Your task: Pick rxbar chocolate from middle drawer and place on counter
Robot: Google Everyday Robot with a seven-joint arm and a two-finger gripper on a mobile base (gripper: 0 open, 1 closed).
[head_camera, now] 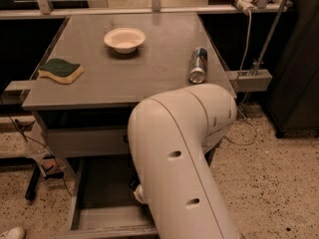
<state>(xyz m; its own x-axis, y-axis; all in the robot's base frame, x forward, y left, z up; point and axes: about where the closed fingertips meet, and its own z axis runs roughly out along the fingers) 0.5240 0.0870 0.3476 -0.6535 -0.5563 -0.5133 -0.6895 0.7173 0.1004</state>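
The middle drawer (102,183) is pulled open below the counter (149,68), showing a grey floor and thin side walls. My big white arm (179,158) reaches down into it and covers its right half. My gripper (141,193) is low inside the drawer; only a pale part and a dark bit beside it show at the arm's left edge. The rxbar chocolate is hidden behind the arm.
On the counter stand a white bowl (124,39), a green and yellow sponge (61,69) at the left edge, and a blue-silver can (198,65) lying at the right. A shut grey drawer front (84,141) sits above the open drawer. The floor is speckled.
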